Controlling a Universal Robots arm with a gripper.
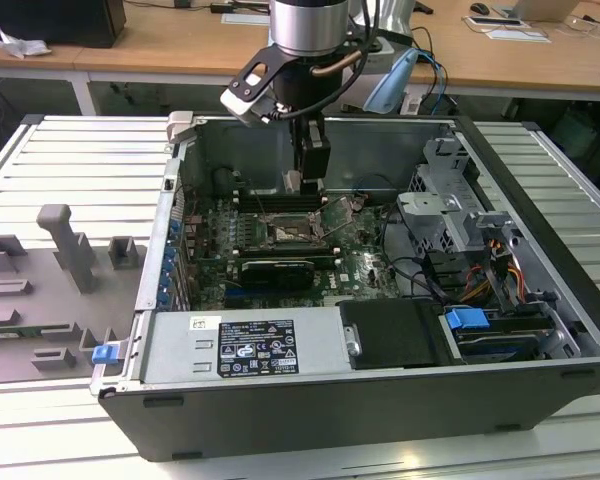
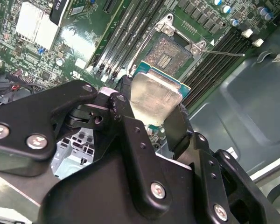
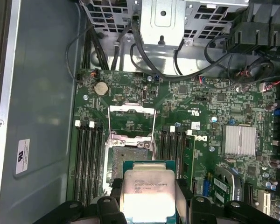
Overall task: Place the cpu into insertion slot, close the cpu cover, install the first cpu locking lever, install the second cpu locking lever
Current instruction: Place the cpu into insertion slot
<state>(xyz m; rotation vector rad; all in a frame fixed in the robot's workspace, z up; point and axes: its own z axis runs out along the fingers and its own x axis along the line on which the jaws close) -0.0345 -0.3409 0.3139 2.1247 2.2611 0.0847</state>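
At the exterior view's left a grey fixture tray (image 1: 60, 270) lies on the slatted table (image 1: 80, 150), just beside the open computer case (image 1: 380, 420). Moving toward the middle of the frame, the green motherboard (image 1: 220, 240) lines the floor of the case, and the insertion slot (image 1: 285, 232) sits in it near the centre, dark and bare inside its silver rim. My gripper (image 1: 302, 183) hangs straight above the slot, inside the case walls. Its two black fingers (image 2: 123, 105) are drawn in against opposite edges of the cpu (image 2: 154, 95), so I have it clamped between them with its pale metal top facing the cameras in both wrist views. The cpu is clear of the board and not seated. In the first wrist view the slot lies just beyond the chip's far edge, with long black memory slots (image 3: 88, 158) on either side. The cpu cover (image 1: 338, 215) stands tilted up on its hinge just right of the slot in the exterior view, window open. Farther right, the metal drive cage (image 1: 450, 200) fills the case's corner.
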